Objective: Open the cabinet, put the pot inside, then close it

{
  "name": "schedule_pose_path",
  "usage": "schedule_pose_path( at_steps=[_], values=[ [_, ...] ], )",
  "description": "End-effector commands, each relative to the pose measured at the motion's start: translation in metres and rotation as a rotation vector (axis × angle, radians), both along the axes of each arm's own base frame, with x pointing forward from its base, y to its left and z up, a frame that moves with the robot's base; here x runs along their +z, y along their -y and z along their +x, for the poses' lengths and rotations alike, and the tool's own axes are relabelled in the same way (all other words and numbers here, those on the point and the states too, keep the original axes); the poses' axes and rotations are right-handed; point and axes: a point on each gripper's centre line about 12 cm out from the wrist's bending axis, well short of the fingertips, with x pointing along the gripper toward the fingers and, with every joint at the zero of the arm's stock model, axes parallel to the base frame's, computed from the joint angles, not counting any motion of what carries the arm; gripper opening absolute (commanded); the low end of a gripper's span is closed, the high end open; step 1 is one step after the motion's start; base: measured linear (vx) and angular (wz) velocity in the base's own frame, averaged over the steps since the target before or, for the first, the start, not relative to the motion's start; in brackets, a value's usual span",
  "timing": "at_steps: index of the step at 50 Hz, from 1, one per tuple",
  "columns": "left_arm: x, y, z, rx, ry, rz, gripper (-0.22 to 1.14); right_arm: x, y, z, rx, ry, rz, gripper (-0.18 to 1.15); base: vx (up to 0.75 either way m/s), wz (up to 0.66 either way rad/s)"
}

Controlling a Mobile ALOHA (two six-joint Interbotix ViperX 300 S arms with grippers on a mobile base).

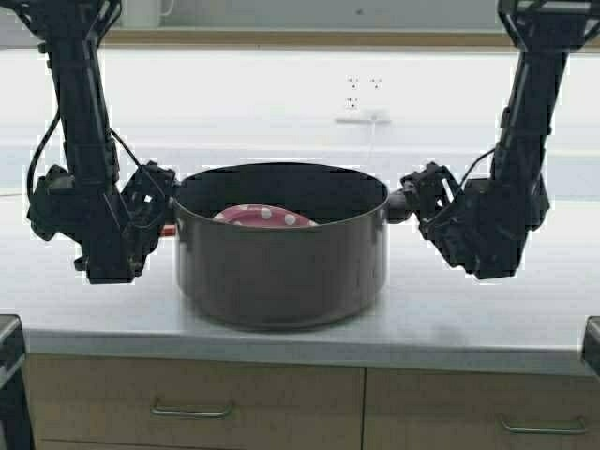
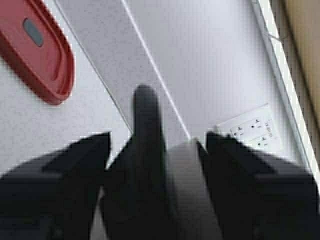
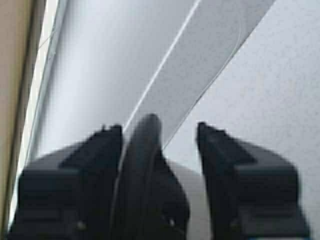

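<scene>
The large grey pot [image 1: 281, 258] stands on the white counter between my two arms. My left gripper [image 1: 161, 202] is at its left black handle. In the left wrist view [image 2: 157, 137] the fingers stand apart on either side of the handle [image 2: 145, 130], with the grey pot wall beside it. My right gripper [image 1: 419, 202] is at the right handle. In the right wrist view [image 3: 160, 129] the handle [image 3: 142, 150] lies against one finger, with a gap to the other. Only a beige edge of the cabinet [image 2: 306, 45] shows, also in the right wrist view [image 3: 15, 75]. Its doors are out of view.
A pink dotted dish [image 1: 264, 217] lies inside the pot. A red lid [image 2: 42, 55] lies on the counter beyond the left gripper. A wall socket [image 1: 361, 98] is on the back wall. Base drawers with silver handles [image 1: 192, 410] run under the counter edge.
</scene>
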Motion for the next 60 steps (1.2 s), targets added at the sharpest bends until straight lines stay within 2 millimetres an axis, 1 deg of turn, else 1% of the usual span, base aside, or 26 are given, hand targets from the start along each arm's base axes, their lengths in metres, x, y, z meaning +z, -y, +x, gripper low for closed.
schedule_pose_path(
  at_steps=[1, 2, 3, 4, 6, 7, 9, 11, 14, 15, 19, 24, 31, 35, 41, 45, 52, 60],
  values=[
    [0.003, -0.003, 0.002, 0.008, -0.02, -0.004, 0.42, 0.005, 0.003, 0.003, -0.011, -0.01, 0.0, 0.08, 0.0, 0.0],
    [0.002, -0.003, 0.001, 0.01, -0.025, -0.003, 0.3, 0.005, 0.003, 0.003, -0.011, -0.011, 0.0, -0.02, 0.0, 0.0],
    [0.001, -0.004, 0.001, 0.011, -0.026, -0.005, 0.18, 0.005, 0.003, 0.003, -0.01, -0.01, 0.006, -0.07, 0.0, 0.0],
    [0.001, -0.004, 0.0, 0.012, -0.029, -0.004, 0.07, 0.005, 0.003, 0.003, -0.011, -0.012, 0.009, -0.09, 0.0, 0.0],
    [0.001, -0.005, -0.001, 0.018, -0.034, -0.004, -0.1, 0.005, 0.003, 0.003, -0.014, -0.012, 0.01, -0.06, 0.0, 0.0],
    [0.0, -0.006, -0.001, 0.024, -0.039, -0.004, -0.14, 0.005, 0.003, 0.003, -0.015, -0.012, 0.012, -0.02, -0.01, 0.0],
    [0.0, -0.007, -0.002, 0.032, -0.042, -0.005, -0.13, 0.007, 0.003, 0.004, -0.015, -0.008, 0.013, 0.06, -0.01, 0.01],
    [-0.001, -0.008, -0.004, 0.04, -0.048, -0.005, -0.04, 0.008, 0.003, 0.004, -0.015, -0.007, 0.013, 0.12, -0.01, 0.0],
    [-0.002, -0.01, -0.007, 0.046, -0.055, -0.001, 0.07, 0.011, 0.003, 0.004, -0.015, -0.002, 0.014, 0.11, 0.0, 0.0],
    [-0.001, -0.011, -0.008, 0.047, -0.057, -0.001, 0.08, 0.013, 0.003, 0.004, -0.016, 0.001, 0.014, 0.1, 0.0, 0.0],
    [0.002, -0.012, -0.012, 0.045, -0.058, 0.004, 0.04, 0.022, 0.002, 0.002, -0.008, 0.017, 0.013, 0.07, 0.0, 0.0],
    [0.012, -0.012, -0.021, 0.038, -0.058, 0.014, 0.01, 0.042, 0.003, -0.003, -0.007, 0.063, 0.02, 0.07, 0.0, 0.0],
    [0.034, -0.009, -0.035, 0.021, -0.033, 0.017, 0.02, 0.07, 0.007, -0.021, -0.006, 0.094, 0.027, 0.07, 0.01, 0.01],
    [0.046, -0.004, -0.044, -0.001, -0.019, 0.016, 0.02, 0.08, 0.009, -0.033, -0.003, 0.087, 0.025, 0.07, 0.02, 0.01],
    [0.066, 0.008, -0.059, -0.043, -0.01, 0.018, 0.02, 0.09, 0.01, -0.051, 0.006, 0.063, 0.027, 0.07, 0.0, 0.0],
    [0.076, 0.012, -0.066, -0.059, -0.001, 0.025, 0.02, 0.095, 0.01, -0.061, 0.013, 0.054, 0.018, 0.07, 0.0, 0.0],
    [0.091, 0.013, -0.067, -0.059, 0.029, 0.041, 0.02, 0.097, 0.011, -0.067, 0.017, 0.04, 0.027, 0.07, -0.01, 0.0],
    [0.106, 0.013, -0.072, -0.066, 0.055, 0.036, 0.02, 0.102, 0.004, -0.077, 0.043, 0.043, 0.033, 0.07, -0.03, 0.0]
  ],
)
